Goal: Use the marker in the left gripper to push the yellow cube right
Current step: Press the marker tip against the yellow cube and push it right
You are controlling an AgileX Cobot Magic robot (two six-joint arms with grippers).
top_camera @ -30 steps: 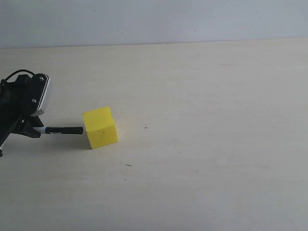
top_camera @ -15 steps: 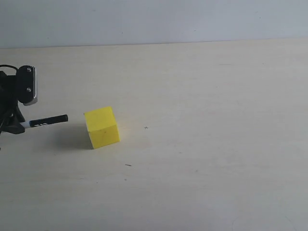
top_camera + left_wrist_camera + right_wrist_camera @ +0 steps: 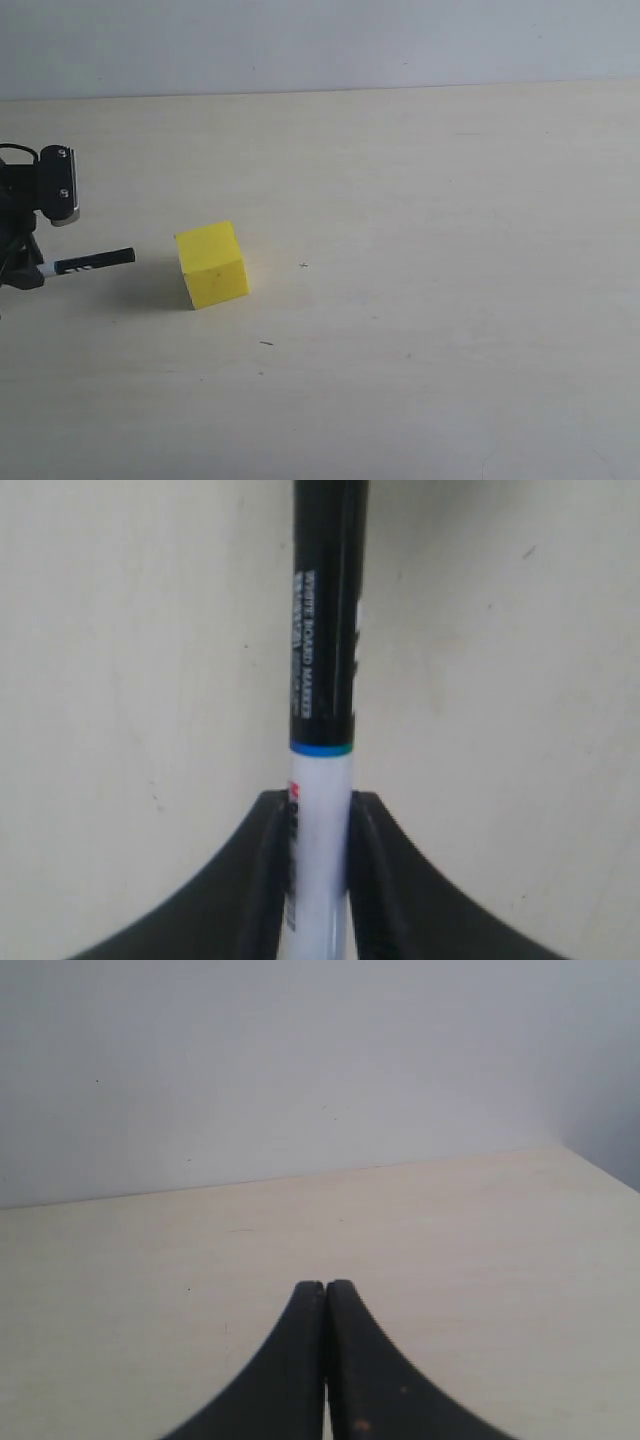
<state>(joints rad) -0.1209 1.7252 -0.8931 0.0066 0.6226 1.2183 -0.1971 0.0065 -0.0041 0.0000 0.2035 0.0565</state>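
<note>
"Over at the left edge of the table (image 3: pixel 420 330), see the left gripper (image 3: pixel 30 270)? It has the marker (image 3: pixel 92 262) pinched, black cap pointing at the cube (image 3: pixel 211 264)."

"Is the cap touching the cube?"

"No. From the room camera there's a clear strip of table between the cap's end and the cube's left side. The marker lies nearly level, cap end raised a touch, with its shadow underneath. The cube sits flat on the table, left of the middle, with the pale wall (image 3: pixel 320 45) at the far edge behind it."

"What does the left wrist camera add?"

"The grip itself. Both black fingers (image 3: pixel 250 880) press on the white barrel from either side, just short of a blue ring (image 3: pixel 320 748) where the cap begins. White lettering (image 3: pixel 303 645) runs along the cap, too small to make out from the room camera. The cube, though, shows only from the room camera."

"And the other arm?"

"The right gripper (image 3: pixel 325 1288) appears only in its own wrist camera. Its two black jaws are pressed together tip to tip, above the table and facing the wall."

"Anything else lying about?"

"A tiny dark speck (image 3: pixel 303 265) on the table right of the cube, and a short dark dash (image 3: pixel 266 343) nearer the camera."
</note>
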